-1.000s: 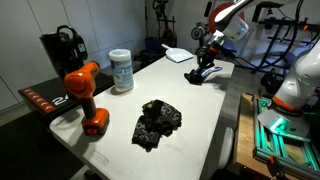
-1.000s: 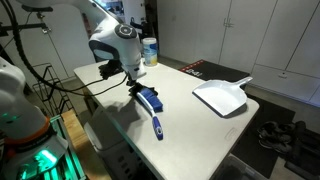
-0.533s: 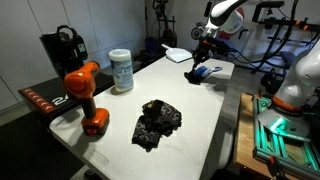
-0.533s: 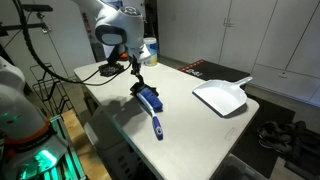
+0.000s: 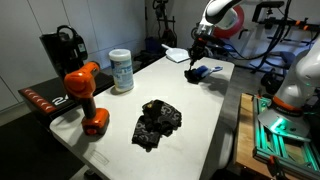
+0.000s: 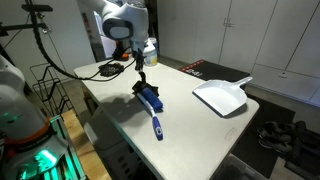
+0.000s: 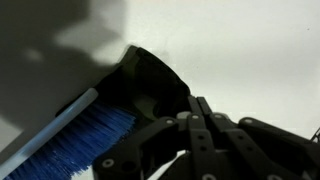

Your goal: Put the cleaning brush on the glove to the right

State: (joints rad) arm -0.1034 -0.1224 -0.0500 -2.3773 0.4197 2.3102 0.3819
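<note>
The cleaning brush [image 6: 150, 103], blue with a white handle, lies on the white table near its edge. It also shows in an exterior view [image 5: 200, 73], and its blue bristles fill the lower left of the wrist view [image 7: 75, 140]. A crumpled black glove [image 5: 157, 122] lies further along the table, apart from the brush. My gripper [image 6: 140, 72] hangs just above the brush's blue head with its fingers closed together and the edge of a black cloth between them. It shows in both exterior views [image 5: 195, 58] and in the wrist view [image 7: 195, 120].
A white dustpan [image 6: 222, 97] lies on the table beside the brush. An orange drill [image 5: 86, 96], a wipes canister [image 5: 121, 70] and a black machine [image 5: 62, 48] stand along the far side. Cables hang from my arm.
My arm has risen and drawn back from the brush over the last second. The brush has stayed flat on the table.
</note>
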